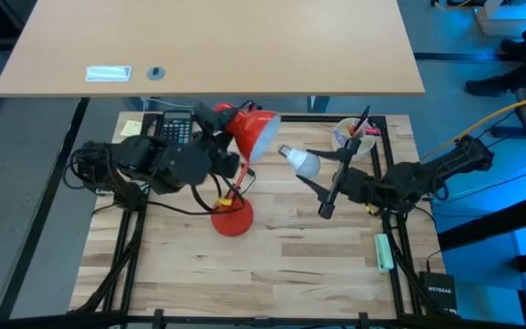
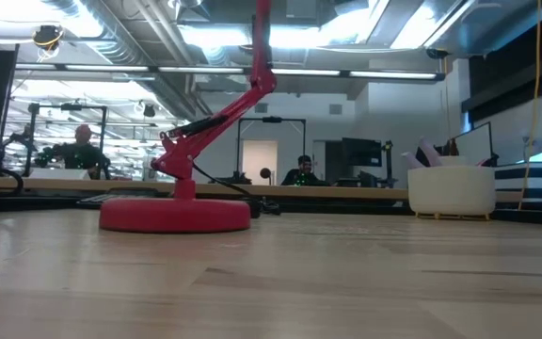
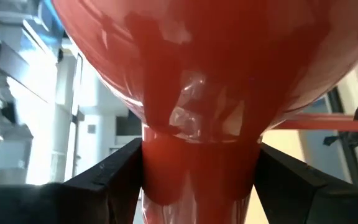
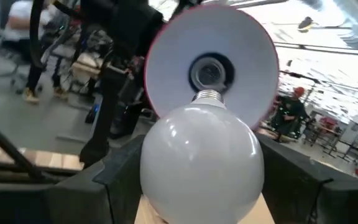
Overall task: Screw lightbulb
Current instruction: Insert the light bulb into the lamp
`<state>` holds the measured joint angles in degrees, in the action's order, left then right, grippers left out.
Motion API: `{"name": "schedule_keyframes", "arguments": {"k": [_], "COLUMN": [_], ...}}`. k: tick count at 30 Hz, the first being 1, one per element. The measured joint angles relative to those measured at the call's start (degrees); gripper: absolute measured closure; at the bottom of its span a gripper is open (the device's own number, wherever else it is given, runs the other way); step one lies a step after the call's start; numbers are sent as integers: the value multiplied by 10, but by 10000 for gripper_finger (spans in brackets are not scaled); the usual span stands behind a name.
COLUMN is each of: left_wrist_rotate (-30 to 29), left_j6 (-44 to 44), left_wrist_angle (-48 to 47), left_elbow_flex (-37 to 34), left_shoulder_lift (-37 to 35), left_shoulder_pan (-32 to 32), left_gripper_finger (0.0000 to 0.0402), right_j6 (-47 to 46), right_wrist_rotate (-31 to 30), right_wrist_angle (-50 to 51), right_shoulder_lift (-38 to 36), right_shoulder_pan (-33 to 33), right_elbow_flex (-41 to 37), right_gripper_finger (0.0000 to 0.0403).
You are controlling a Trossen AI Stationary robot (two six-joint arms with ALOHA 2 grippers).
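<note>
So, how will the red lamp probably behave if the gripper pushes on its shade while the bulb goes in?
The red lamp will probably give a little: its thin jointed arm looks springy. The wide flat base should resist tipping but might slide on the smooth table. The left gripper, clamped behind the shade, likely steadies it.

The left arm is reached inward from the left, its hand [image 1: 229, 128] clamped with a finger [image 3: 114, 171] on each side. The right arm is extended from the right, its hand [image 1: 310, 170] closed in a grip.
</note>
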<state>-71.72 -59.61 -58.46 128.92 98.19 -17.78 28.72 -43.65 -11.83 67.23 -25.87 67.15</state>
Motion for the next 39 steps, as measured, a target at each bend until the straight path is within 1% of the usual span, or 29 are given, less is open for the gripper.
{"name": "schedule_keyframes", "arguments": {"k": [4,7,12,17,23,28,33,36,39], "left_wrist_rotate": [-6,-8,-6,-5,-11,-8,-9,-9,-9], "left_j6": [-19,-24,-23,-24,-24,-36,-38,-39,-38], "left_wrist_angle": [1,1,-2,-2,-3,-2,-4,-3,-3], "left_elbow_flex": [2,2,2,1,1,0,0,0,0], "left_shoulder_lift": [16,22,22,22,23,23,23,23,23], "left_shoulder_pan": [2,7,5,1,0,-4,-13,-16,-16], "left_gripper_finger": [154,157,155,156,154,153,152,152,152], "right_j6": [2,11,76,120,159,183,183,180,178], "right_wrist_rotate": [34,45,19,-15,-51,-63,-60,-35,-32], "right_wrist_angle": [91,123,113,115,115,116,116,117,114], "right_shoulder_lift": [39,68,103,148,187,193,192,192,192], "right_shoulder_pan": [28,46,45,49,50,55,71,80,80], "right_elbow_flex": [74,112,154,198,235,244,245,245,245], "right_gripper_finger": [136,136,136,136,136,136,136,136,136]}}
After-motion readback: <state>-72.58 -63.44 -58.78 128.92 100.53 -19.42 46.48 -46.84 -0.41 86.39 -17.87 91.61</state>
